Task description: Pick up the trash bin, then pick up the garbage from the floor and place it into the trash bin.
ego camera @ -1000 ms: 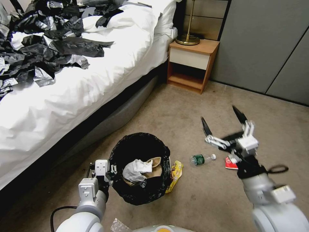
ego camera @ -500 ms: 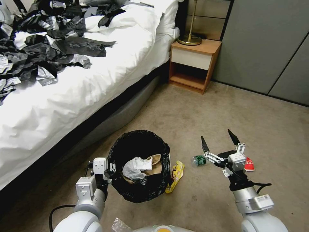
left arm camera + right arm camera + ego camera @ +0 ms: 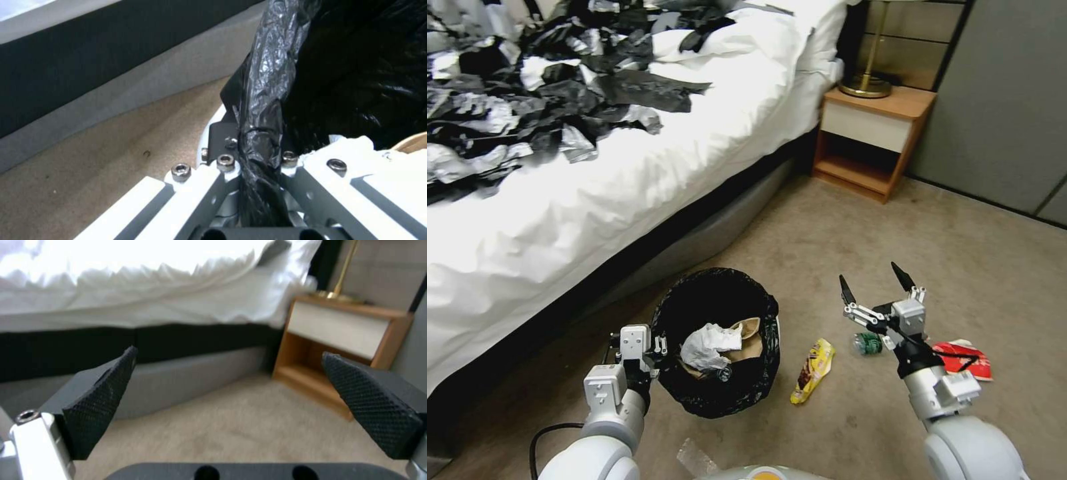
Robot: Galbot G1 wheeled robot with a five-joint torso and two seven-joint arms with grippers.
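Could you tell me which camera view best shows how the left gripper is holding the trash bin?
The left wrist view: the left gripper is shut on the trash bin's bag-lined rim, close up. The head view shows the whole bin, the grip mostly hidden. The right wrist view faces the bed.

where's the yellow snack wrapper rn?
Head view: the yellow snack wrapper lies on the carpet just right of the trash bin, apart from it, with the green-labelled bottle further right under the right end effector.

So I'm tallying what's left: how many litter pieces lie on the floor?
4: a yellow wrapper beside the bin, a bottle under the right gripper, a red packet farther right, a piece of clear plastic near my base. More may be hidden.
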